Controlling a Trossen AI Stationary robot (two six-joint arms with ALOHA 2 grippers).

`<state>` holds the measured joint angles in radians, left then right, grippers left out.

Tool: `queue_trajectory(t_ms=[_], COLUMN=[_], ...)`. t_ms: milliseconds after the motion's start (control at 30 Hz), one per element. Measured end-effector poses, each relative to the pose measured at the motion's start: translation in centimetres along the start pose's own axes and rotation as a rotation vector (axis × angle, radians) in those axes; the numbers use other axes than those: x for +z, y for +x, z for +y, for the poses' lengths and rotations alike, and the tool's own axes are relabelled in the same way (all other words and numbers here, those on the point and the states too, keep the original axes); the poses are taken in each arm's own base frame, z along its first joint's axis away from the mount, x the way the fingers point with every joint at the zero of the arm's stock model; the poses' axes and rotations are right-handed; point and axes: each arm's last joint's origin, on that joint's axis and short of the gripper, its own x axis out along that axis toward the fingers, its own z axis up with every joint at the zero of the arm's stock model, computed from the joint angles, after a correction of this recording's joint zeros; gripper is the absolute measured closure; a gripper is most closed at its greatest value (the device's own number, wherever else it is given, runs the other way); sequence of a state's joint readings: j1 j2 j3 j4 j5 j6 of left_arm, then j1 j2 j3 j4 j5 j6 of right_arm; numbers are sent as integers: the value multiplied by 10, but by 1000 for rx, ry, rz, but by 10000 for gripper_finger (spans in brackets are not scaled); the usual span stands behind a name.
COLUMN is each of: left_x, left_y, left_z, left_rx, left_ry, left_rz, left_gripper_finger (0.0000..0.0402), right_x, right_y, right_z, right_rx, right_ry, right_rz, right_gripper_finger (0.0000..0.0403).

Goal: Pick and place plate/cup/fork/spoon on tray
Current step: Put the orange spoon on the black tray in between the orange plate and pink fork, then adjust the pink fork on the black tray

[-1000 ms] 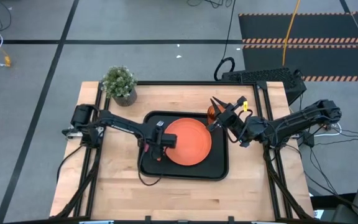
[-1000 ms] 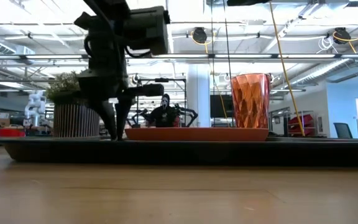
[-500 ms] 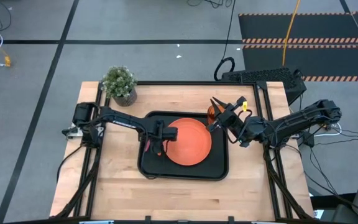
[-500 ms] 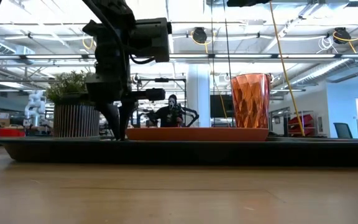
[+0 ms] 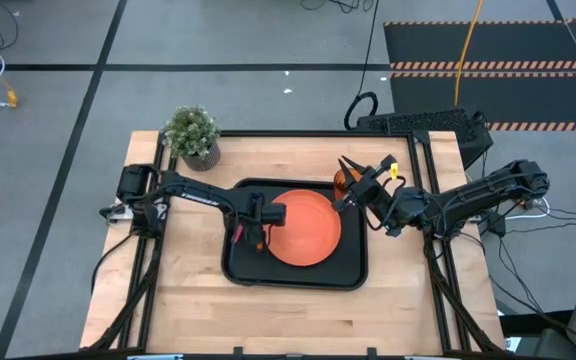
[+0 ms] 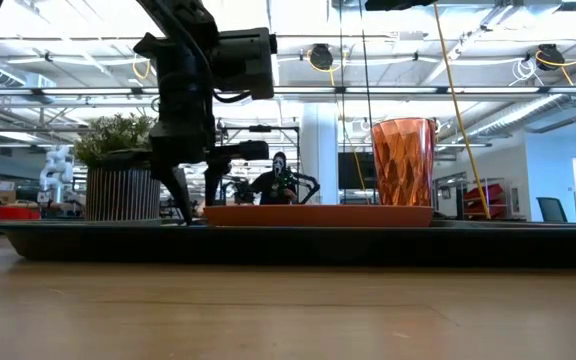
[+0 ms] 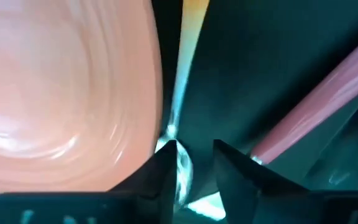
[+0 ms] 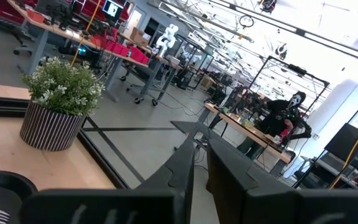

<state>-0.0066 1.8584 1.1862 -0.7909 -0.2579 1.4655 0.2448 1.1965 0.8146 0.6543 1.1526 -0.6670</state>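
Wooden tabletop is carrying the tray (image 5: 298,277), with one plate (image 5: 303,228) lying in it, one cup (image 6: 403,161) standing at the tray's far right corner, and one spoon (image 7: 178,99) and one fork (image 7: 321,99) lying in the tray just left of the plate. Left gripper (image 5: 252,232) is hanging low over the spoon with its fingers narrowly parted around the bowl end, so lifting off could be snagging and dragging the spoon against the plate. Right gripper (image 5: 349,171) is waiting beside the cup, fingers nearly together and empty, across the table from one plant (image 5: 192,135).

grey floor (image 5: 268,40) (black taped lines), bright ceiling lights (image 6: 68,20).
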Motion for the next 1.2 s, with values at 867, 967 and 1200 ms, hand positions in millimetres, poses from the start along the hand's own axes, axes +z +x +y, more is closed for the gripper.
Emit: queue_trajectory(t_ms=[867,967,1200], left_x=[-30,-32,-38], left_y=[4,5,7], left_z=[-10,-10,-10], left_rx=[-69,-60,-81], left_ry=[-516,-593,-640], left_rz=[231,234,193], left_gripper_finger=[254,254,254], right_x=[0,0,0], right_y=[0,0,0], right_z=[0,0,0], right_rx=[0,0,0], right_ry=[0,0,0], right_rz=[0,0,0], right_gripper_finger=[367,367,367])
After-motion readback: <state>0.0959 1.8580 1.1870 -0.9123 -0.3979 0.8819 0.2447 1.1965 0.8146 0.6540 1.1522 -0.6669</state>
